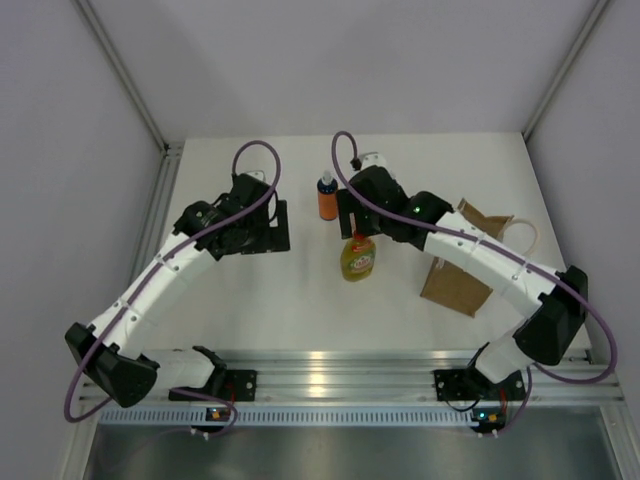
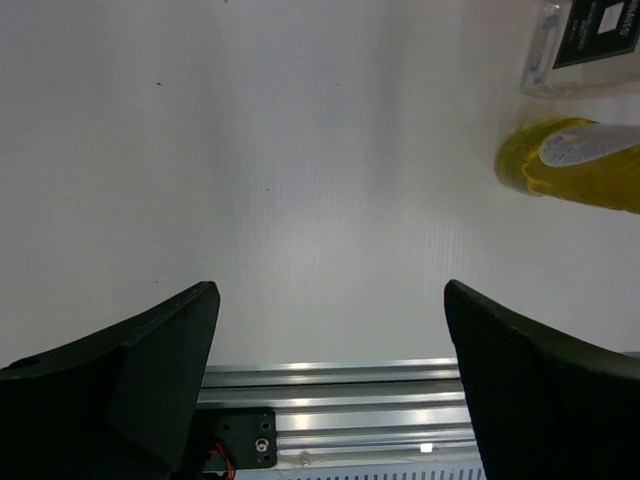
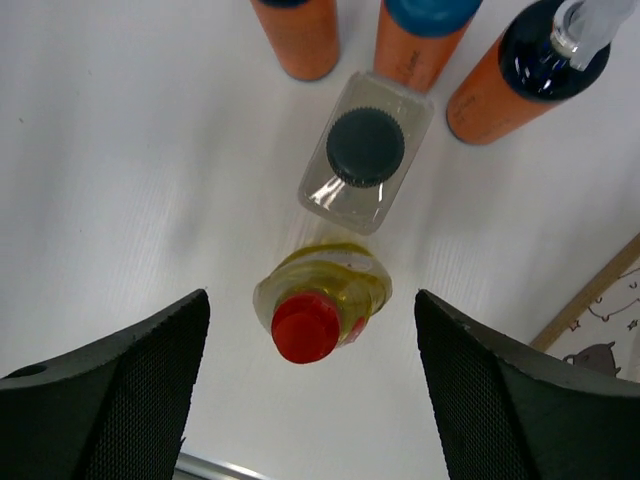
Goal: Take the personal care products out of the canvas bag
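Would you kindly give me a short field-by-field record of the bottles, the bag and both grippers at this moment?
left gripper: open, empty, over bare table
right gripper: open, above the yellow-green red-capped bottle
orange bottles: three, upright, in a row
clear dark-capped bottle: upright, between the orange row and the yellow-green bottle
canvas bag: on the table right of the bottles, partly under the right arm
bag contents: cannot tell

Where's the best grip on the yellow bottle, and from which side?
Probably the body just below the red cap, from straight above: the yellow bottle stands upright, a clear bottle close behind it, its two flanks free.
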Robot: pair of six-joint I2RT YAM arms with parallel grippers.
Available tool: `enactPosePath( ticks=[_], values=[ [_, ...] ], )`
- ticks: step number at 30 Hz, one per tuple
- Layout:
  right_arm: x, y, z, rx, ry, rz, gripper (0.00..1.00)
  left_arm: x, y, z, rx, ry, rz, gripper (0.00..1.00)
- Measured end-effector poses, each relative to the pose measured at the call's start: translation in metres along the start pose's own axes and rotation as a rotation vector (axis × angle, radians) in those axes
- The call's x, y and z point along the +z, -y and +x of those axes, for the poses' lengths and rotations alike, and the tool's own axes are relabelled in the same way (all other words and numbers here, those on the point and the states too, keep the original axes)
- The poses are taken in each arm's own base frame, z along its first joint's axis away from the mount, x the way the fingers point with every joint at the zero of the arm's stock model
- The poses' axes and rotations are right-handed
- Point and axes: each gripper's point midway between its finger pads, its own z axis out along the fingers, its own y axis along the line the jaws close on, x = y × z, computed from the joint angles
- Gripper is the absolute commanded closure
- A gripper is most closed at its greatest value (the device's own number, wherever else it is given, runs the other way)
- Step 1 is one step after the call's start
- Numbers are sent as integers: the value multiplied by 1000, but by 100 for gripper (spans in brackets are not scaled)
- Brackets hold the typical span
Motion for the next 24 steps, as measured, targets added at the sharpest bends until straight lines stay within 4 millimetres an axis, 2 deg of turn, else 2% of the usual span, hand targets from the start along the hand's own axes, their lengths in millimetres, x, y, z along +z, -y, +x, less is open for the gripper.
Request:
enactPosePath(
  ticks=[1, 2, 4, 7, 11, 13, 16, 18, 21, 24],
  values=[
    [-4, 0, -7, 2, 16, 0, 6, 0, -5, -4, -7, 9, -23, 2],
    [-8, 0, -15, 11, 37, 1, 1, -1, -10, -8, -13, 18, -42, 2],
    [-22, 4, -29, 18, 83, 9, 1, -4, -27, -19, -44, 45, -97, 2],
    [-52, 20, -48, 43, 163, 44, 1, -11, -57, -41, -114, 101, -179, 2],
    [-110, 61, -64, 86, 288, 132, 0, -21, -95, -53, -189, 150, -278, 2],
    [-139, 82, -68, 117, 346, 161, 0, -27, -106, -54, -202, 170, -310, 2],
    [-178, 124, -65, 187, 411, 232, 1, -37, -116, -55, -223, 197, -333, 2],
    [-195, 154, -57, 224, 421, 313, 0, -45, -122, -56, -241, 225, -345, 2],
    [-213, 181, -39, 237, 405, 392, 1, -61, -125, -57, -268, 273, -340, 2],
    [-223, 193, -23, 224, 376, 428, 1, -72, -125, -57, -284, 307, -314, 2]
  ],
)
